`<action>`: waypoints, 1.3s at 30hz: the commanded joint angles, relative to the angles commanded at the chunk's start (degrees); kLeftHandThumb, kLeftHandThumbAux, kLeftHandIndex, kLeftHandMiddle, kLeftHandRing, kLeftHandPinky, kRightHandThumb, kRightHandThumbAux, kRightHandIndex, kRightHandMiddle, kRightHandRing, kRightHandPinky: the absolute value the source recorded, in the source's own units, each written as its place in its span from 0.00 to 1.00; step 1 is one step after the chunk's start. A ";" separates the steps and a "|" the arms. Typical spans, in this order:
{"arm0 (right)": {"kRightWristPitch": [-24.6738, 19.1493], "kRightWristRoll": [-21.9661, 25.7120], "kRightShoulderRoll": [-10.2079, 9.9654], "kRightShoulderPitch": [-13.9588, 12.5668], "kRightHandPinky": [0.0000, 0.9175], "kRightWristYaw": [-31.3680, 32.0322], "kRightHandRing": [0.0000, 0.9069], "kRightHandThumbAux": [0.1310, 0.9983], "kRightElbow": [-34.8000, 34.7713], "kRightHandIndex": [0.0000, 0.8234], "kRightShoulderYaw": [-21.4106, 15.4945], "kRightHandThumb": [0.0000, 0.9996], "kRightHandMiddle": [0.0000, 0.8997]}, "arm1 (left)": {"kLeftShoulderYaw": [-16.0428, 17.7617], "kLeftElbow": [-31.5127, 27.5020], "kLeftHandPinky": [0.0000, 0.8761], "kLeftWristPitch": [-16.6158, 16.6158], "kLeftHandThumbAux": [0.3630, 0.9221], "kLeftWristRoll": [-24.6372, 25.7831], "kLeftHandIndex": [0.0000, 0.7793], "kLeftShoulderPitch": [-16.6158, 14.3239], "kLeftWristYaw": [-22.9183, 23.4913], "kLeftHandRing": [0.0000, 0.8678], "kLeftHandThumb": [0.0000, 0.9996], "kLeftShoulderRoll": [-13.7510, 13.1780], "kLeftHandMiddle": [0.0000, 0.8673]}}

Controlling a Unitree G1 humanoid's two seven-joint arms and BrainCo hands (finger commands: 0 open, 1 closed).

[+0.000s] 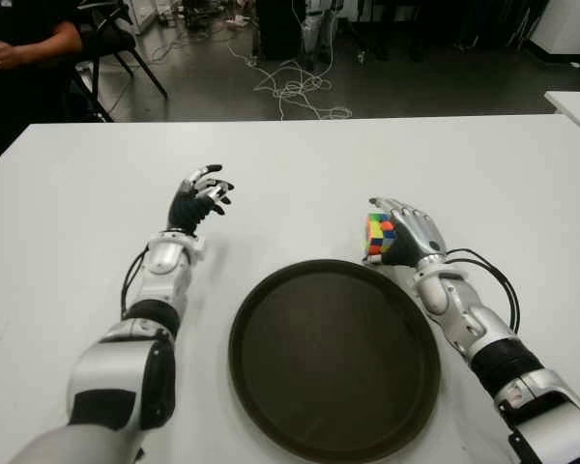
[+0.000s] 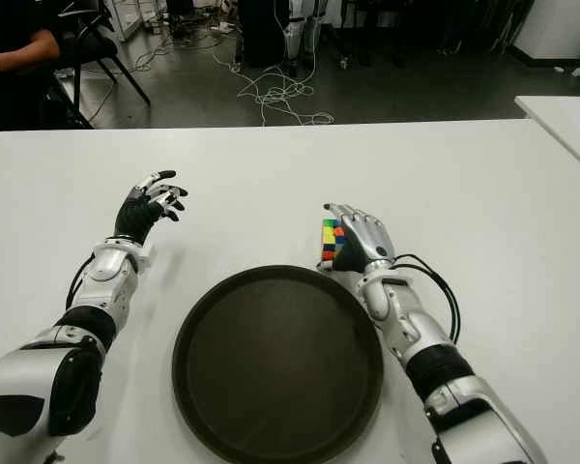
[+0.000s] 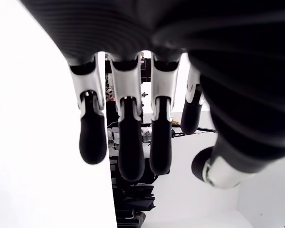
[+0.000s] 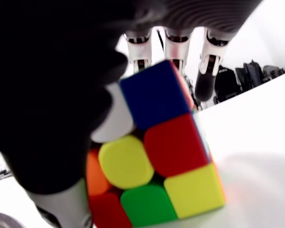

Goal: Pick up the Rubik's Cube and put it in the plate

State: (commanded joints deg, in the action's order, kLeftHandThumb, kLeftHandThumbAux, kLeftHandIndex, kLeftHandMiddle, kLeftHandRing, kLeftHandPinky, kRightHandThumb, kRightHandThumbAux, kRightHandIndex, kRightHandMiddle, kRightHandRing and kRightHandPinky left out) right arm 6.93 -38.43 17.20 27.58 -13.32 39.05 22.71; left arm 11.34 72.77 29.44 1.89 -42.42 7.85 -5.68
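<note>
White table [image 1: 522, 184] had plenty of bare surface on all sides of the dark round plate [image 1: 271, 387]. Right hand [image 1: 406, 235] was wrapped around the Rubik's Cube [image 1: 379, 235], just past the plate's far right rim, cube not over the plate. Left hand [image 1: 198, 200] was up to the plate's left, well apart, fingers loosely spread and holding nothing. Right wrist view showed the cube's underside near the tabletop; contact unclear. Cables [image 1: 295, 87] lay on the floor beyond the far edge.
</note>
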 joint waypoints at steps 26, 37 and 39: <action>3.73 -3.87 5.18 5.41 0.12 16.04 0.11 0.73 3.87 0.14 8.34 0.00 0.11 | -0.15 -0.15 0.66 -0.23 0.56 -0.25 0.28 0.02 -1.08 0.59 0.14 0.25 0.50; 3.51 -3.70 4.86 6.04 0.12 15.05 0.12 0.74 5.74 0.14 8.51 0.00 0.12 | -0.07 -0.13 0.66 -0.29 0.53 -0.12 0.29 0.02 -0.94 0.59 0.15 0.27 0.50; 3.46 -3.61 4.77 6.09 0.12 14.75 0.13 0.74 6.15 0.14 8.50 0.00 0.12 | -0.08 -0.17 0.66 -0.19 0.53 -0.11 0.30 0.06 -0.81 0.59 0.16 0.27 0.50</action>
State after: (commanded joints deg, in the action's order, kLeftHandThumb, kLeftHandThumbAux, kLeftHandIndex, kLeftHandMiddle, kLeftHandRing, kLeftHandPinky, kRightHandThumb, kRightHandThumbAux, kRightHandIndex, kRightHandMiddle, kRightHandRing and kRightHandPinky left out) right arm 10.39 -42.04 21.97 33.67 1.43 45.20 31.21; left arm 11.26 72.60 29.25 1.79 -42.37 7.04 -5.41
